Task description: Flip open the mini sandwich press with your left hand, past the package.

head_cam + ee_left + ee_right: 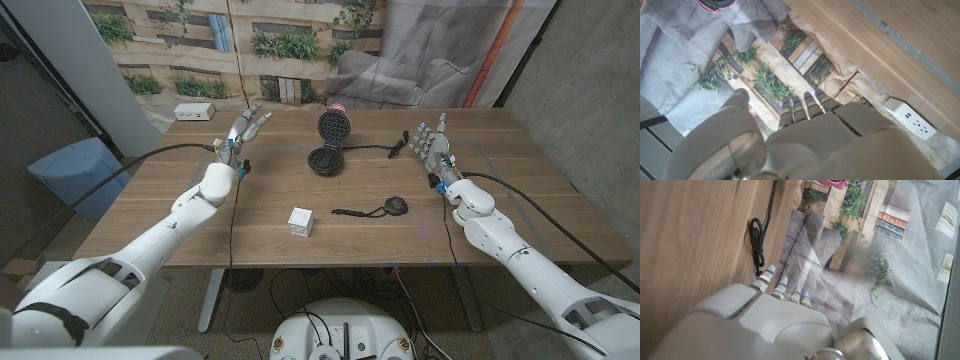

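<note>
The mini sandwich press (327, 143) stands at the table's far middle with its lid swung up, the ribbed plates showing. Its pink edge (715, 5) shows in the left wrist view. My left hand (243, 132) hovers at the far left of the table, well left of the press, fingers spread and holding nothing. My right hand (433, 144) is raised on the right side, fingers apart and empty. A small white package (301, 221) sits at the near middle of the table.
A black round object with a strap (384, 209) lies right of the package. The press's black cord (375, 149) runs right toward my right hand, coiled (758, 240) in the right wrist view. A white power strip (193, 112) sits at the far left corner.
</note>
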Available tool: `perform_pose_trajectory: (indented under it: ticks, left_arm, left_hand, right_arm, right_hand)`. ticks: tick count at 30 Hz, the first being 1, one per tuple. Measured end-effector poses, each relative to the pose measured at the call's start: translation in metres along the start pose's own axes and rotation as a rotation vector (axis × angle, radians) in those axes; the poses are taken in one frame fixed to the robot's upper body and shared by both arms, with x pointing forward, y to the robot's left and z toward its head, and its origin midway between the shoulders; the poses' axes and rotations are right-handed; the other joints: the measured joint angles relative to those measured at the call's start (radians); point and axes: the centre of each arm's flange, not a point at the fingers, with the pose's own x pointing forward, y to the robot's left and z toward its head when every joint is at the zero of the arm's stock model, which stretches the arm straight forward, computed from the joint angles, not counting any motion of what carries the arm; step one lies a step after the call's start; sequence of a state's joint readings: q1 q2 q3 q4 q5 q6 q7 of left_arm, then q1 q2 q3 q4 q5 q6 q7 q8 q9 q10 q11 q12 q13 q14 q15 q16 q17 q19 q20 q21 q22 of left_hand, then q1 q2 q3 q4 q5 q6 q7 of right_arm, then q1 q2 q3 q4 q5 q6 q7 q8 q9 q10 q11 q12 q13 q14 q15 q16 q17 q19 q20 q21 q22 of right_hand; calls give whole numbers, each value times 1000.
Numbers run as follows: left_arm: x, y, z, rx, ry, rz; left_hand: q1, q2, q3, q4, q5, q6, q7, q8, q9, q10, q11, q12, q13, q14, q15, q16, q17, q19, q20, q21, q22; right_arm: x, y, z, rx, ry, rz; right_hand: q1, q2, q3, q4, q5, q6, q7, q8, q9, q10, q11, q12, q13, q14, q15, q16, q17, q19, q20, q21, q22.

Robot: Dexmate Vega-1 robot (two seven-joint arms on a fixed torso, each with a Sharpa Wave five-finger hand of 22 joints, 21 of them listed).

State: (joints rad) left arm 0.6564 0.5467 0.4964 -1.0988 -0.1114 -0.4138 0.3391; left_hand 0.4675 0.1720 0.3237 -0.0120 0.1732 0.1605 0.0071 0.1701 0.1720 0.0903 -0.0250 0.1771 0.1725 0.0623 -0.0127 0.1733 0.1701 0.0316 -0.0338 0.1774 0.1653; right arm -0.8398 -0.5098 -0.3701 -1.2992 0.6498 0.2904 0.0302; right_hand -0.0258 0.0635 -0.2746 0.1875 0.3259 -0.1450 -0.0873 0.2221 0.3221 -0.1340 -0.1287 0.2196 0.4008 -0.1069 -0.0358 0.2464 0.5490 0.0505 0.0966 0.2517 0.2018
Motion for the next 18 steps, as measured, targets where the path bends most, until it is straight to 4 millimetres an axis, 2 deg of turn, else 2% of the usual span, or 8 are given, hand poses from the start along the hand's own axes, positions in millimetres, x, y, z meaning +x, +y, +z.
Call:
perform_pose_trajectory:
  ticks: [18]
  left_arm:
    - [-24,-5,-34,-175,126,45]
  left_hand:
    - [-23,5,8,8,0,9,9,8,0,-7,7,0,0,-11,0,0,-3,-11,0,0,0]
  right_arm:
    - [0,0,0,0,0,0]
  right_hand:
    - [0,0,0,0,0,0,0,0,0,0,0,0,0,0,0,0,0,0,0,0,0]
